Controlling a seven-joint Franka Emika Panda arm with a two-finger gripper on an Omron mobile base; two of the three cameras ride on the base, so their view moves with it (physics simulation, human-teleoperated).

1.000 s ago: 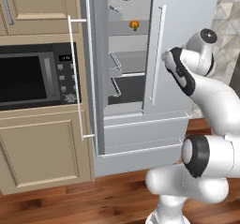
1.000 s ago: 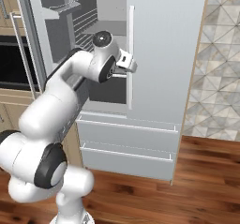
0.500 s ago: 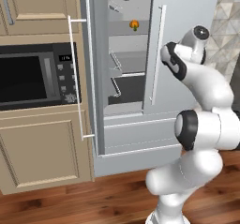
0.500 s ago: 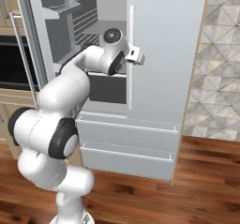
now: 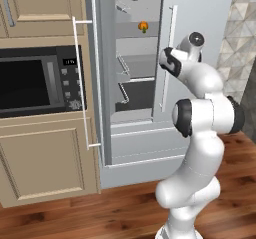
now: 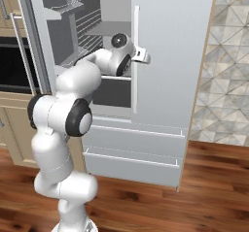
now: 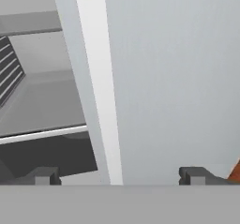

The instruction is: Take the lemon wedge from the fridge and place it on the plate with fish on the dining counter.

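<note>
The pale grey fridge (image 5: 200, 13) stands with its left door (image 5: 100, 83) swung open and its right door (image 6: 170, 51) closed. On an upper shelf inside lies a small orange-yellow piece (image 5: 142, 27); I cannot tell whether it is the lemon wedge. My gripper (image 7: 119, 176) is open, still short of the closed right door, and that door's white bar handle (image 7: 101, 87) shows beyond the two fingertips. My hand (image 6: 141, 56) sits clear of the same handle (image 5: 172, 58). The plate with fish and the dining counter are out of view.
A black built-in microwave (image 5: 35, 80) sits in beige cabinets (image 5: 45, 158) left of the fridge. The open door's long handle (image 5: 80, 83) sticks out toward me. Fridge drawers (image 6: 136, 148) lie below, a tiled wall (image 6: 228, 61) to the right, a wood floor (image 5: 75, 213) underneath.
The arm has folded in closer to the fridge and the hand has moved toward the closed right door's handle. The jaws have stayed open.
</note>
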